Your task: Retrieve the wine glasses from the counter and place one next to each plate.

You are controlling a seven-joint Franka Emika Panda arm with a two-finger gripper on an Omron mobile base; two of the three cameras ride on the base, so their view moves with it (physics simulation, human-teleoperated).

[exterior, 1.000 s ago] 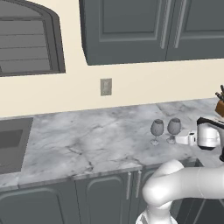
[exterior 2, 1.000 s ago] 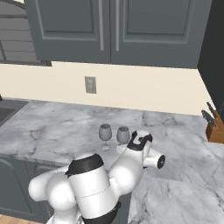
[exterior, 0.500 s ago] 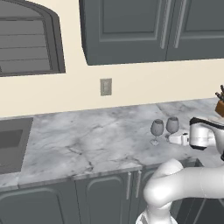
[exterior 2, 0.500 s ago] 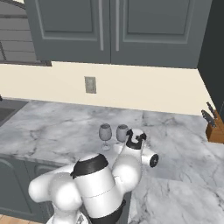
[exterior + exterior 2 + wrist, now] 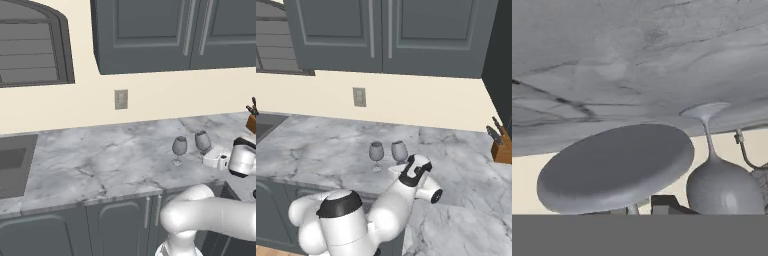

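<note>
The counter point(image 5: 110, 162) spans the middle band of both base views, a grey-veined marble top over dark grey cabinet doors point(image 5: 117, 227), its front edge running from lower left toward right centre in the left base view. Dark wall cupboards point(image 5: 386, 32) occupy the top of both base views, above a cream wall carrying a wall socket plate point(image 5: 121, 99). A louvred window point(image 5: 30, 47) sits at upper left of the left base view, and the sink point(image 5: 12, 165) is let into the counter at the left edge. Between the sink and the glasses, open marble extends well across the frame; in the right base view more open marble lies right of the arm, up to the knife block point(image 5: 502, 145) at the right edge. The two wine glasses, the left upright and the right tilted with its foot off the counter, are near the counter's front edge, just beside one another and apart: the left glass point(image 5: 179, 148) right of centre in the left base view, the right glass point(image 5: 202, 141) next to it and slightly farther back. The arm's white hand lies low at the right glass, and the gripper point(image 5: 406, 167) is just in front of that glass in the right base view. In the hand view, inverted, one round glass foot point(image 5: 617, 165) looms at lower centre with the other glass point(image 5: 722, 180) at lower right. Fingertips are hidden; the pincer's spread and any contact cannot be determined.
</note>
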